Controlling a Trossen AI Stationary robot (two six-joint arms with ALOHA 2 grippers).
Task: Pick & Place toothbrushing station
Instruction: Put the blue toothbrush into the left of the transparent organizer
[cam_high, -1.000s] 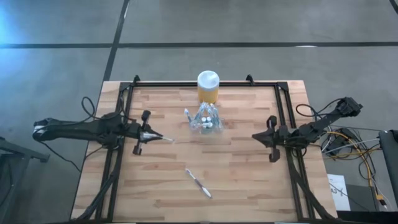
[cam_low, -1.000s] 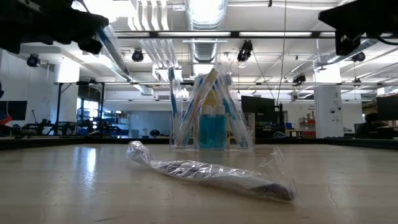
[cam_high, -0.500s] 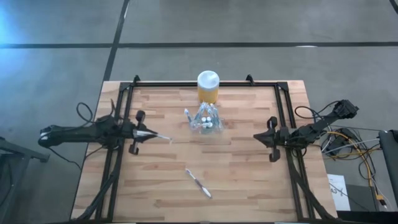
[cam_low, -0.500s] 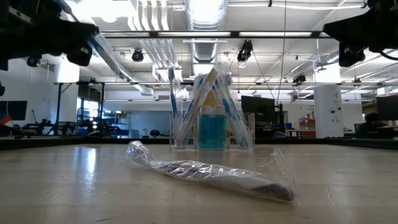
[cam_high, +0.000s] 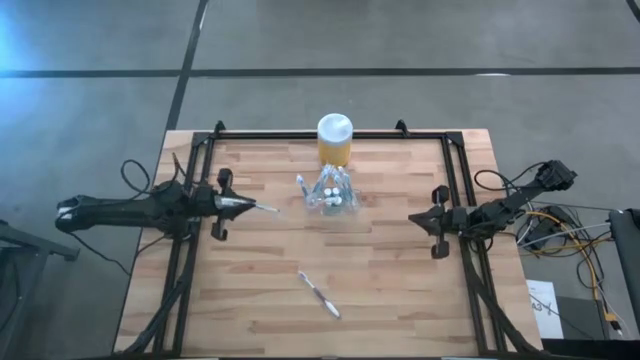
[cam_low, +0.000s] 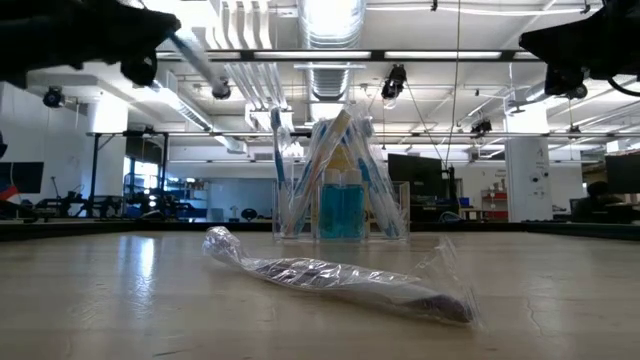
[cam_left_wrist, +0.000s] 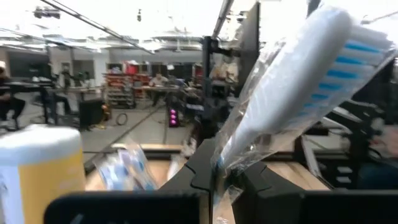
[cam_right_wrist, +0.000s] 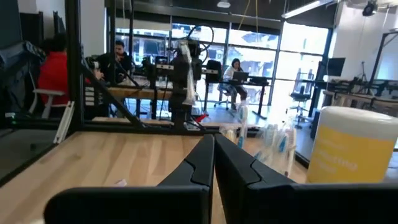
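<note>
The toothbrushing station (cam_high: 328, 193), a small clear holder with wrapped toothbrushes standing in it, sits at the table's far middle; it also shows in the low view (cam_low: 340, 200). Left of it, my left gripper (cam_high: 240, 205) hovers above the table, shut on a plastic-wrapped white toothbrush (cam_left_wrist: 292, 87) whose handle end points toward the station. Another wrapped toothbrush (cam_high: 320, 294) lies flat on the table nearer the front. My right gripper (cam_high: 412, 218) waits shut at the right side, holding nothing. My left gripper pinches the wrapped toothbrush by its handle (cam_left_wrist: 229, 154) between the two fingers, wrapper and all. The fingers come about level from the table's left and lie along the brush. The handle end sticks out past the fingertips and slants downward, clear of the table.
A yellow jar with a white lid (cam_high: 335, 138) stands just behind the station at the far edge. Black frame rails (cam_high: 455, 180) run along the table's left, right and far sides. People sit at desks in the room beyond the table.
My left gripper drew back a little toward the left edge, then came forward again and shifted toward the far edge, rolling its wrist. The held toothbrush's handle end has tipped higher and swung toward the far side.
</note>
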